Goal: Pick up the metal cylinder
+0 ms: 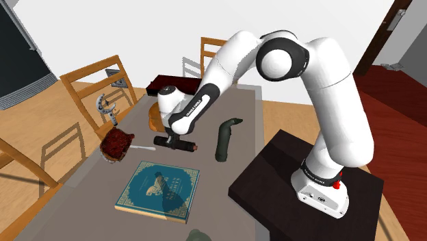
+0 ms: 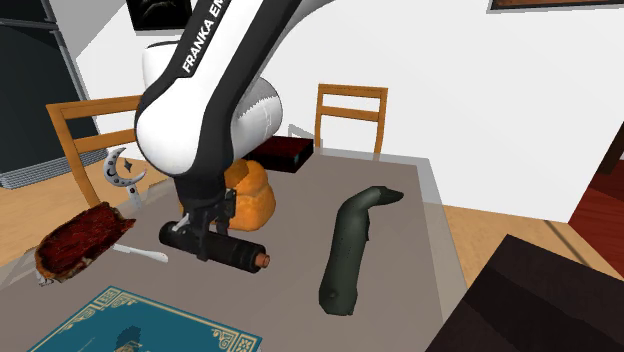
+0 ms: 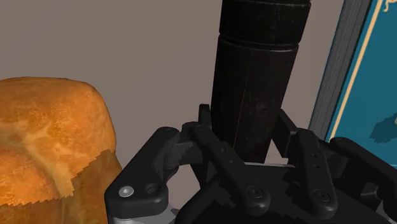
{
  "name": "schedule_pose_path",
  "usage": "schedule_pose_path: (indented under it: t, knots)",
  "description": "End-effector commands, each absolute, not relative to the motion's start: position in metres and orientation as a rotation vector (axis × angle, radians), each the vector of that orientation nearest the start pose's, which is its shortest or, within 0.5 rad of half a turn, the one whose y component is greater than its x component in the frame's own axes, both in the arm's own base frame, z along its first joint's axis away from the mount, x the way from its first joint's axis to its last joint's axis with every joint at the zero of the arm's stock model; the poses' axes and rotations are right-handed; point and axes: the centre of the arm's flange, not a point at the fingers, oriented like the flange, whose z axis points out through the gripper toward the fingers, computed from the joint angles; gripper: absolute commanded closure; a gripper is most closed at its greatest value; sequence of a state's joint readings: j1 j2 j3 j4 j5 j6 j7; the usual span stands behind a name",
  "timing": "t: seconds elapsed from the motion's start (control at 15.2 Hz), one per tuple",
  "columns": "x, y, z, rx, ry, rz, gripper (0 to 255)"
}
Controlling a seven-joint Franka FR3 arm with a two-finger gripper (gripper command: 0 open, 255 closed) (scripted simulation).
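The dark cylinder (image 2: 240,252) lies on its side on the grey worktop (image 2: 400,210), left of centre in the second exterior view, in the lane between the orange loaf (image 2: 252,200) and the teal book (image 1: 161,190). The end effector (image 2: 203,238) stands upright across its axis, so that the fingers (image 3: 213,143) bear on its round flanks. They are pinching the cylinder, though I cannot tell whether it has left the surface.
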State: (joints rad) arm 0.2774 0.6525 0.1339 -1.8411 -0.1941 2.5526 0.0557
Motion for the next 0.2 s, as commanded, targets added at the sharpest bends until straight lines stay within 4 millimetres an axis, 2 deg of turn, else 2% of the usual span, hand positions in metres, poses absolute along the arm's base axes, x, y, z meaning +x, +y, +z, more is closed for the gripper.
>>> schedule_pose_path:
  t: [0.0,0.13]
  knots:
    - [0.5961,0.2568,0.1899,-3.064,-0.756,-0.118,255]
    - [0.5961,0.2568,0.1907,-3.064,-0.756,-0.118,255]
